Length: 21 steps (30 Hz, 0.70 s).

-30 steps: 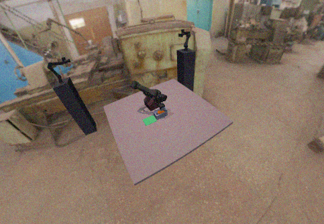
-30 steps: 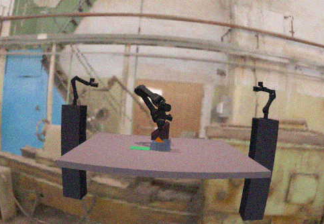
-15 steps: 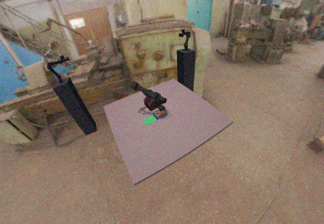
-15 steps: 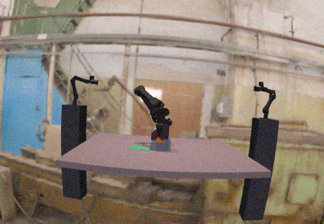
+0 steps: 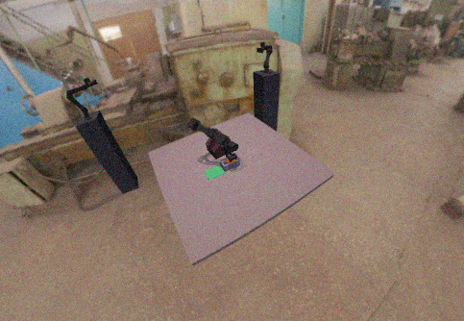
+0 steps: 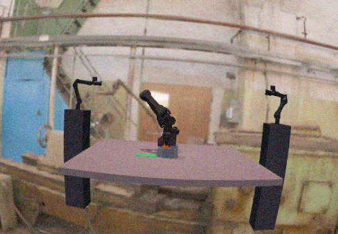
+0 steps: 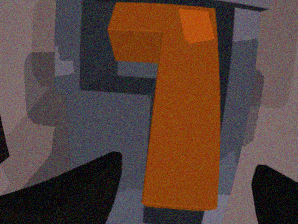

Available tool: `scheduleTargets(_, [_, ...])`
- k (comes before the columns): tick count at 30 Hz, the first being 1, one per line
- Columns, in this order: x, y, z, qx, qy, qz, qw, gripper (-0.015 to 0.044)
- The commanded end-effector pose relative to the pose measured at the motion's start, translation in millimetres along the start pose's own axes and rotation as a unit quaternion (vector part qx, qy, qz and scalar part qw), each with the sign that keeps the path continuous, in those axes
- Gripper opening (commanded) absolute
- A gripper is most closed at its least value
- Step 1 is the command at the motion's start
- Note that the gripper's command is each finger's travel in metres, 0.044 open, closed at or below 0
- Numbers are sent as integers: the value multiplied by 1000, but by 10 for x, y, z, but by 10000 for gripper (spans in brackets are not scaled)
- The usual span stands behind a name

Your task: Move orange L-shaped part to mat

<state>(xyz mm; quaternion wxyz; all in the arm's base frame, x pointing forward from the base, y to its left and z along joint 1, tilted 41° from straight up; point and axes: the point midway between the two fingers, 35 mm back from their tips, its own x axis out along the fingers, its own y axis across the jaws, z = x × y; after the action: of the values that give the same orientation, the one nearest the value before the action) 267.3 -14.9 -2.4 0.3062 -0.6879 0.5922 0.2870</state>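
Clearly, the orange part (image 5: pixel 228 161) (image 6: pixel 166 146) (image 7: pixel 186 120) looks tilted

A pale mauve, square-cornered counter (image 5: pixel 263 202) (image 6: pixel 178 169) with a dark side edge carried a grey tray (image 5: pixel 230 164) (image 6: pixel 167 152) and a flat green mat (image 5: pixel 214 173) (image 6: pixel 145 154). In the exterior view, both lay nearer the counter's far edge than its near edge, and the mat was on the side toward the left edge, just beside the tray. Both sat well apart from the two near corners. Soft shadows fell across the surface around the tray.
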Motion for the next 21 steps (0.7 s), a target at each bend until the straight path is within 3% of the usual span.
scheduleTargets(1, [85,15,-3,-4,3,2,1000,280])
scheduleTargets(11, [203,25,-10,-4,4,2,1000,280])
scheduleTargets(16, [166,13,-9,0,1,1,1000,149])
scheduleTargets(21, [166,13,-9,0,1,1,1000,115])
